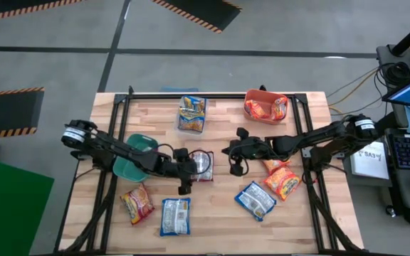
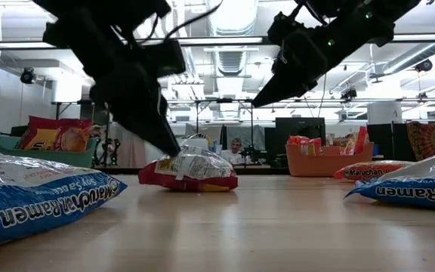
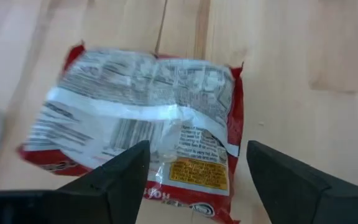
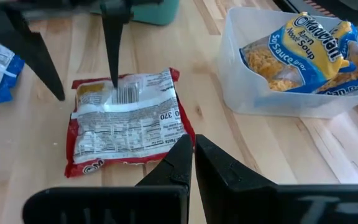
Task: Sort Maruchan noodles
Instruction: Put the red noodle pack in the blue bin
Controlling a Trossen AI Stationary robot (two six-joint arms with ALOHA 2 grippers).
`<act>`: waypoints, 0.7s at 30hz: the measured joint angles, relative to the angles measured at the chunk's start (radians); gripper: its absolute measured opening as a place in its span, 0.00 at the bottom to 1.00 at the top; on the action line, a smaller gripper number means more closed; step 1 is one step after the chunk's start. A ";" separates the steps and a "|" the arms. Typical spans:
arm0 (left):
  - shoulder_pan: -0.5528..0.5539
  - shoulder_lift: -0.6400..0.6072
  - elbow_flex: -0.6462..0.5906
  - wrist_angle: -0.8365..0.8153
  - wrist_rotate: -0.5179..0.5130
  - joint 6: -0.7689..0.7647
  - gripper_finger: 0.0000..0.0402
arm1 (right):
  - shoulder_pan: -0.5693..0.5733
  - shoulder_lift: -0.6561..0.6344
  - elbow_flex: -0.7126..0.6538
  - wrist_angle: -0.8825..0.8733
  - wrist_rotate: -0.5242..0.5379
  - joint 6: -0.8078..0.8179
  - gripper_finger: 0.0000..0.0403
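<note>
L gripper [image 1: 186,171] fingers apart, straddling red-and-white flat plastic ramen packet [image 1: 202,165], face down on wooden surface [image 1: 219,213] mid-table, near teal bin [image 1: 135,158]. Packet loose, not gripped. R gripper [image 1: 235,151] fingers together, hovering beside. Step: red pkt pick/place. Next, prob: close on it, lift.

Red-and-white plastic ramen packet [image 3: 148,118] lies back-side up, flavour name unreadable; its lower corner runs off the left wrist picture's edge. In the high view the left arm hides part of the teal plastic bin [image 1: 135,158]; contents unclear. Orange plastic bin [image 1: 265,107]: packet labels too small to read.
</note>
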 joint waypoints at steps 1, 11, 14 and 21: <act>0.000 0.017 0.002 0.003 -0.001 0.003 0.62 | 0.000 0.000 0.000 0.000 0.000 0.000 0.02; 0.002 0.130 0.075 0.007 -0.025 0.076 0.59 | 0.000 0.000 0.000 0.004 0.000 -0.008 0.02; 0.011 0.135 0.074 0.006 -0.025 0.046 0.57 | 0.000 0.000 0.000 0.004 0.000 -0.008 0.02; 0.013 0.136 0.073 -0.012 -0.030 0.000 0.41 | 0.000 0.000 0.000 0.004 0.000 -0.008 0.02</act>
